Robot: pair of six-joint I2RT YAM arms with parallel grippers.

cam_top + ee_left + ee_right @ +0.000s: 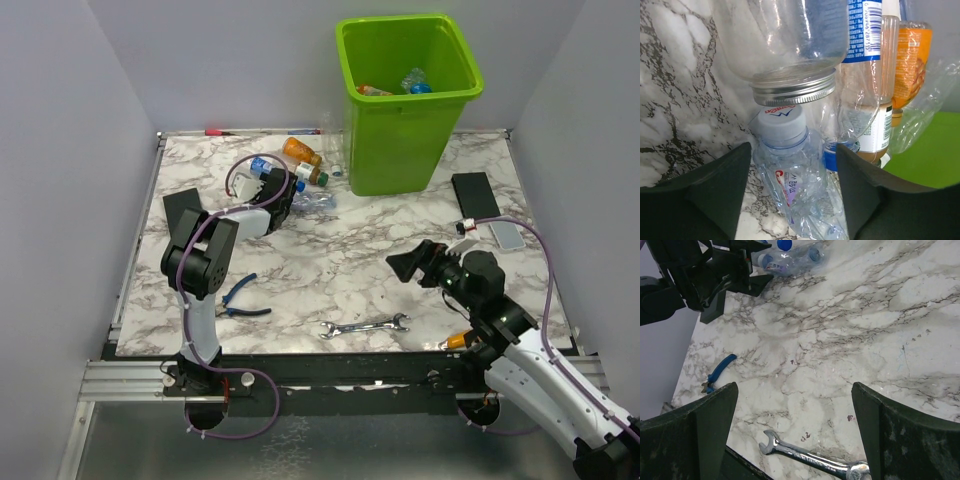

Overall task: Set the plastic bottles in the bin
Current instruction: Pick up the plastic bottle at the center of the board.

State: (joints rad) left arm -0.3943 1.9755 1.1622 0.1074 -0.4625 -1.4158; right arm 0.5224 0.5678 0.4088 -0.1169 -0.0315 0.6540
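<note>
A cluster of plastic bottles lies left of the lime-green bin point(400, 130): an orange one point(302, 152), a green-capped one point(310, 176) and a crushed clear one point(314, 201). My left gripper point(298, 200) is low over the table at this cluster. In the left wrist view its jaws point(792, 190) stand on either side of the crushed clear bottle point(790, 180), close to it with slim gaps. Behind it are a silver-lidded clear jar point(785, 45) and an orange bottle point(907, 65). Two bottles point(415, 82) lie inside the bin. My right gripper point(405, 265) hovers wide open and holds nothing.
A silver wrench point(365, 326) lies near the front edge, below my right gripper point(795, 430). Blue-handled pliers point(240, 296) sit by the left arm. A black slab point(474, 193) and a grey one point(505, 235) lie at right. An orange handle point(456, 341) pokes out beside the right arm.
</note>
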